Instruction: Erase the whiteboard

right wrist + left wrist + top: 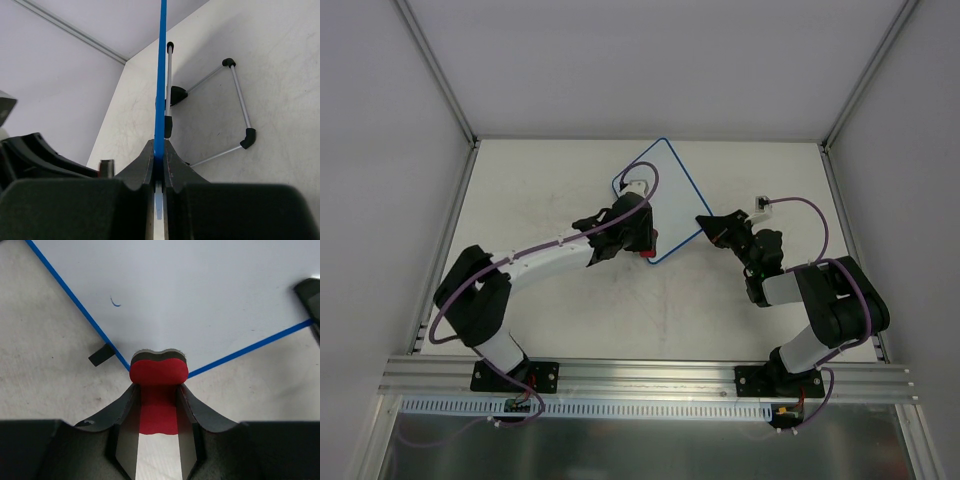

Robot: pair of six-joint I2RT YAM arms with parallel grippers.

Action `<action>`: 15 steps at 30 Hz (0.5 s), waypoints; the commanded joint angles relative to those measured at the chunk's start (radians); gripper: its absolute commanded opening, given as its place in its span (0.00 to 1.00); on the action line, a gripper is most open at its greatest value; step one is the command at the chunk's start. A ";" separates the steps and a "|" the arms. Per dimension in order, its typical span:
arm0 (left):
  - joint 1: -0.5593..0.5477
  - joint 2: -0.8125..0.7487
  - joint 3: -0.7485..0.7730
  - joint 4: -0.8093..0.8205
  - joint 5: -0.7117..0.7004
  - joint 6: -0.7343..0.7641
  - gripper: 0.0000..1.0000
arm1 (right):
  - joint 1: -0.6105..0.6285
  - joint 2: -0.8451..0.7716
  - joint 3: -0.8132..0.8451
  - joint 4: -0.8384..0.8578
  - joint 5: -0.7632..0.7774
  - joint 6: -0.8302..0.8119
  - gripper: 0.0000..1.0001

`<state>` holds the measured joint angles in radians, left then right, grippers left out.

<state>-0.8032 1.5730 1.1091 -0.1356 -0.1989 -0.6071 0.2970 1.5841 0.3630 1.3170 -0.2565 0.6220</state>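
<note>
The whiteboard [665, 190], white with a thin blue rim, lies skewed like a diamond at the back middle of the table. My left gripper [642, 243] is at its near corner, shut on the red bone-shaped eraser [647, 253]. In the left wrist view the eraser [159, 371] sits between the fingers at the board's corner, and the whiteboard [190, 295] carries one small dark mark [116, 302]. A black tab [101, 355] sticks out from the rim. My right gripper [706, 222] is shut on the board's right corner, with the blue rim [161, 75] edge-on between its jaws [159, 159].
A wire stand with black tips [235, 110] shows beneath the board in the right wrist view. A small white piece with a purple cable [761, 205] is part of my right arm, at its wrist. Grey walls enclose the table on three sides, and an aluminium rail [650, 375] runs along the near edge.
</note>
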 commanded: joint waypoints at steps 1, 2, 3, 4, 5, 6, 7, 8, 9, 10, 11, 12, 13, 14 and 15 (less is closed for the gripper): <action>0.007 0.070 0.043 0.094 0.039 0.066 0.00 | 0.004 0.008 0.019 0.068 -0.041 -0.010 0.00; 0.009 0.081 0.046 0.115 0.055 0.072 0.00 | 0.004 0.008 0.021 0.068 -0.044 -0.008 0.00; 0.010 0.094 0.043 0.131 0.068 0.072 0.00 | 0.004 0.008 0.021 0.068 -0.046 -0.011 0.00; 0.012 0.114 0.041 0.178 0.091 0.073 0.00 | 0.004 0.010 0.019 0.068 -0.041 -0.010 0.00; 0.013 0.123 0.038 0.195 0.104 0.075 0.00 | 0.002 0.010 0.021 0.068 -0.043 -0.010 0.00; 0.019 0.140 0.037 0.205 0.113 0.075 0.00 | 0.002 0.010 0.021 0.070 -0.044 -0.011 0.00; 0.025 0.148 0.032 0.233 0.124 0.072 0.00 | 0.004 0.008 0.019 0.070 -0.043 -0.011 0.00; 0.033 0.154 0.018 0.254 0.169 0.066 0.00 | 0.002 0.008 0.019 0.068 -0.043 -0.010 0.00; 0.051 0.168 0.011 0.275 0.191 0.060 0.00 | 0.002 0.010 0.019 0.068 -0.043 -0.010 0.00; 0.062 0.176 -0.005 0.312 0.208 0.044 0.00 | 0.001 0.008 0.021 0.068 -0.044 -0.010 0.00; 0.073 0.182 -0.014 0.330 0.269 0.037 0.00 | 0.002 0.008 0.021 0.070 -0.043 -0.008 0.00; 0.097 0.194 -0.020 0.341 0.289 0.024 0.00 | 0.002 0.010 0.019 0.070 -0.043 -0.010 0.00; 0.110 0.200 -0.026 0.350 0.309 0.009 0.00 | 0.004 0.010 0.021 0.071 -0.044 -0.008 0.00; 0.122 0.205 -0.037 0.358 0.320 -0.020 0.00 | 0.002 0.010 0.019 0.073 -0.044 -0.008 0.00; 0.133 0.211 -0.044 0.369 0.340 -0.029 0.00 | 0.002 0.010 0.019 0.073 -0.044 -0.008 0.00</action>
<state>-0.7059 1.7672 1.0924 0.1455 0.0395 -0.5873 0.2966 1.5841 0.3637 1.3170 -0.2596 0.6220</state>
